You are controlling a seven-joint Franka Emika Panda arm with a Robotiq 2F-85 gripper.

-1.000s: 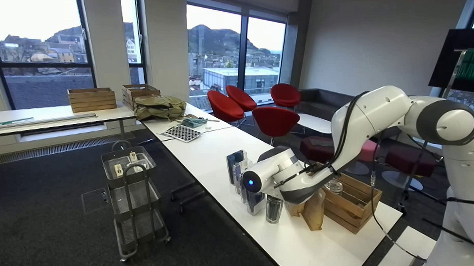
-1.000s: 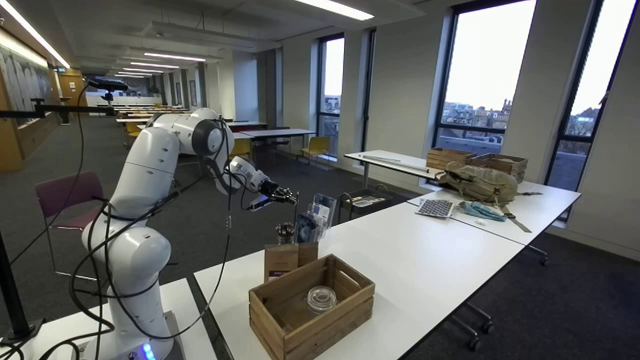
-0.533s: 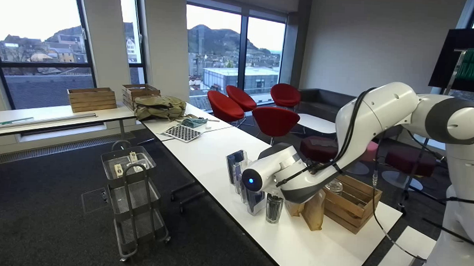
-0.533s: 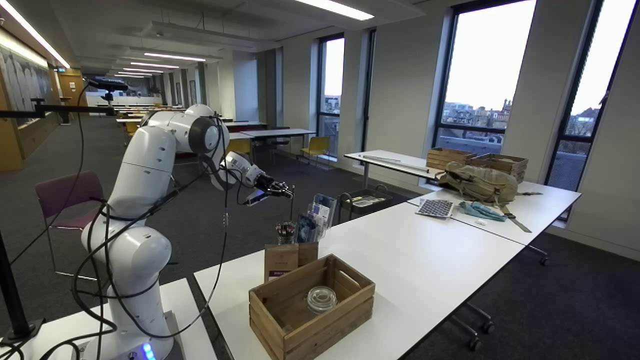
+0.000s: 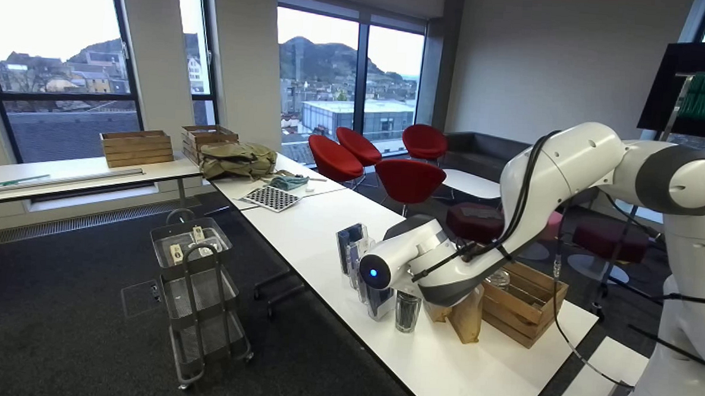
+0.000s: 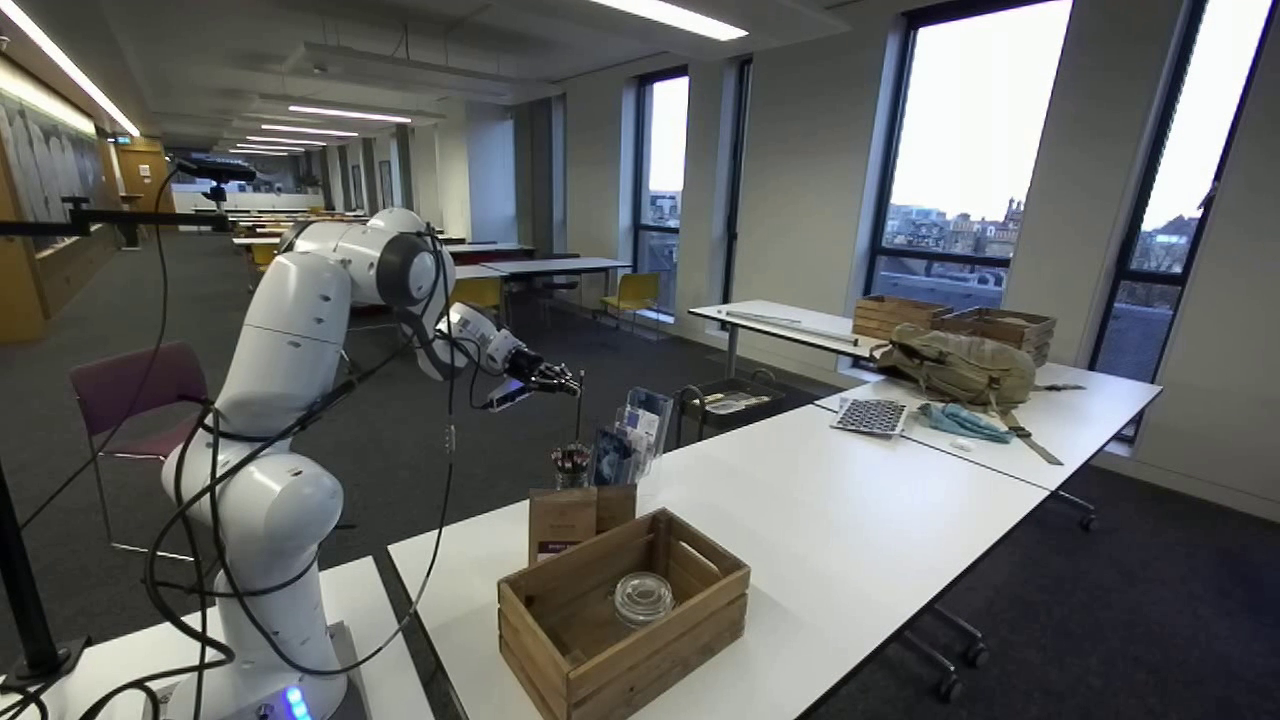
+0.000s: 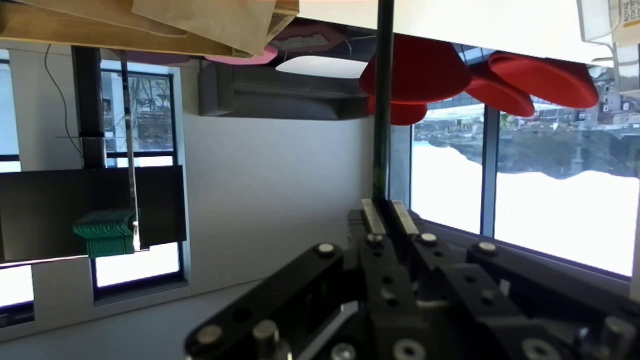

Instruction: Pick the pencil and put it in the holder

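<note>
The pencil (image 6: pixel 579 410) is a thin dark stick hanging upright from my gripper (image 6: pixel 578 384). In the wrist view, which stands upside down, the fingertips (image 7: pixel 385 207) are closed on the pencil (image 7: pixel 383 100). The holder (image 6: pixel 571 468) is a small dark cup with several pens or pencils in it. It stands on the table and also shows in an exterior view (image 5: pixel 407 312). The pencil's lower end shows just above the holder's contents; I cannot tell whether it is directly over the opening. In that last exterior view my arm hides the gripper and pencil.
Clear stands with blue leaflets (image 6: pixel 613 455) are beside the holder. Brown paper bags (image 6: pixel 562 518) stand close on its other side. A wooden crate (image 6: pixel 625 610) with a glass jar (image 6: pixel 643 598) is beyond the bags. The white table's edge (image 5: pixel 352 335) runs near the holder.
My gripper has moved back a little toward the robot's base with the pencil still held. The pencil now lines up more closely with the holder. The holder has not moved.
</note>
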